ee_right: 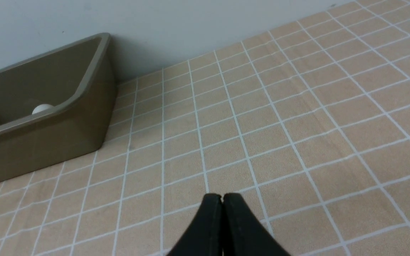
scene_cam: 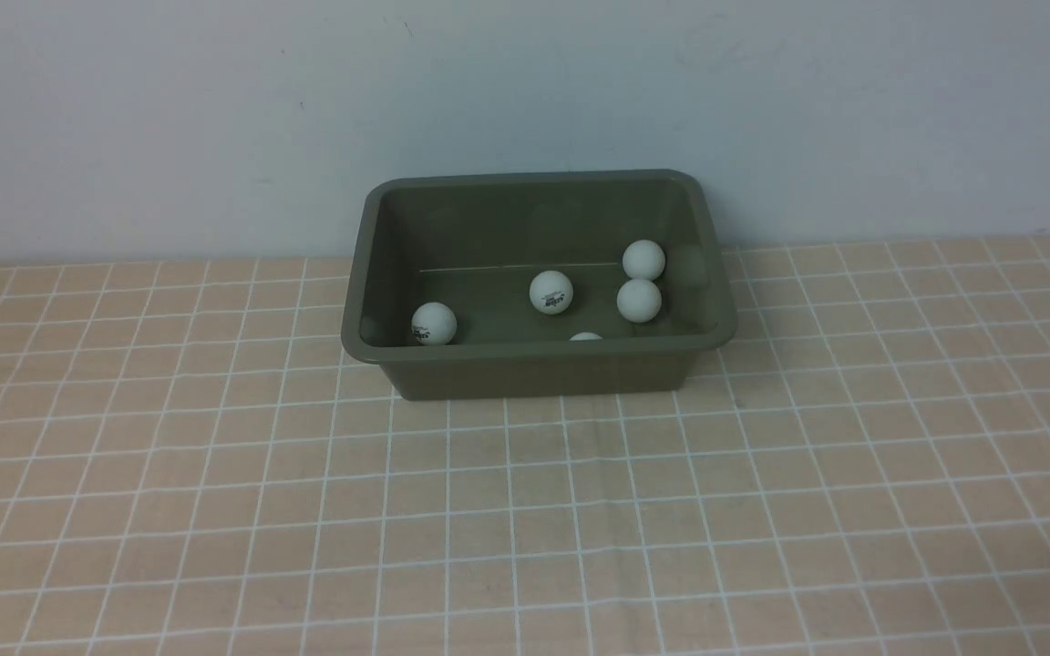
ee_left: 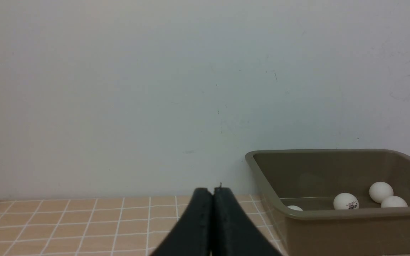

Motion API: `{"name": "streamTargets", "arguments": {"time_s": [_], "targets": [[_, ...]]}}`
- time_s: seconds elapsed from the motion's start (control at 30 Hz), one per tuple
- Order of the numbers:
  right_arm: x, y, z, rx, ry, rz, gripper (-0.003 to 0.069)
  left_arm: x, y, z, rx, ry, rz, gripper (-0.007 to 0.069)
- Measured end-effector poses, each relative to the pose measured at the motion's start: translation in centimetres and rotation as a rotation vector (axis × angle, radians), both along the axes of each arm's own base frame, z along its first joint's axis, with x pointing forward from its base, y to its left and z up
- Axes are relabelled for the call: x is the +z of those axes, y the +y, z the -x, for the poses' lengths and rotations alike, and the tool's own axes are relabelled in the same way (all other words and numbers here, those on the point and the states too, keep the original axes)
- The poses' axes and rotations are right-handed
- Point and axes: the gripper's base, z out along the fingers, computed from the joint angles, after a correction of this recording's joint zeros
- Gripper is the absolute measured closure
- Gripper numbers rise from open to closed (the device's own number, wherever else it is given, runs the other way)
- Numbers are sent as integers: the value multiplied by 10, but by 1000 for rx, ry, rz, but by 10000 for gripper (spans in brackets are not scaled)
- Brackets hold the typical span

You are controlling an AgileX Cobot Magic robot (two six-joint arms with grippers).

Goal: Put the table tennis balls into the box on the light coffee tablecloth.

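From the front we see the olive-green box [scene_cam: 539, 282], a smooth plastic tub with rounded corners and a flared rim, standing on the light coffee tablecloth [scene_cam: 525, 510] with its thin white grid. Five matte white table tennis balls [scene_cam: 550, 292] show inside, one half hidden by the near wall; none lies on the cloth, so we judge the task at or near its end, and the next move calls only for checking whether any ball is hidden. In the left wrist view the left pincer [ee_left: 213, 193] is pressed together, holding nothing, beside the box. In the right wrist view the right pincer [ee_right: 222, 199] is likewise closed and empty over bare cloth.
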Motion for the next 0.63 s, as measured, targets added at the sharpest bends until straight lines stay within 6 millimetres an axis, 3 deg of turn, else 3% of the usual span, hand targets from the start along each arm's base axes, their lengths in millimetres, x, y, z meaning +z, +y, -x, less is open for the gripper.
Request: {"name": "streamTargets", "arguments": {"time_s": [0.63], "targets": [[-4, 4, 2, 38, 53, -9, 678, 0, 0, 0, 0, 0, 0, 689]]}}
